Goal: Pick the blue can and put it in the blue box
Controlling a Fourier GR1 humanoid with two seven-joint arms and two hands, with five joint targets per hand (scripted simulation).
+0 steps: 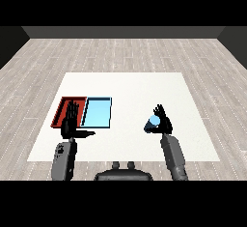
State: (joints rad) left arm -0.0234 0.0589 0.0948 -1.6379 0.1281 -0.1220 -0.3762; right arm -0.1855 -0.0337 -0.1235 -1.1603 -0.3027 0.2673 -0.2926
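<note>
The blue can [153, 121] sits at the palm of my right hand [162, 122], whose fingers are raised, not yet curled round it, at the right of the white table. The light blue tray [98, 112] lies left of centre, well to the left of the can. My left hand [70, 122] is raised with straight fingers over the near part of the red tray [63, 106], thumb pointing right, holding nothing.
The red tray and the light blue tray lie side by side, touching. The white table [130, 88] stretches between the trays and my right hand. Grey wooden floor surrounds the table.
</note>
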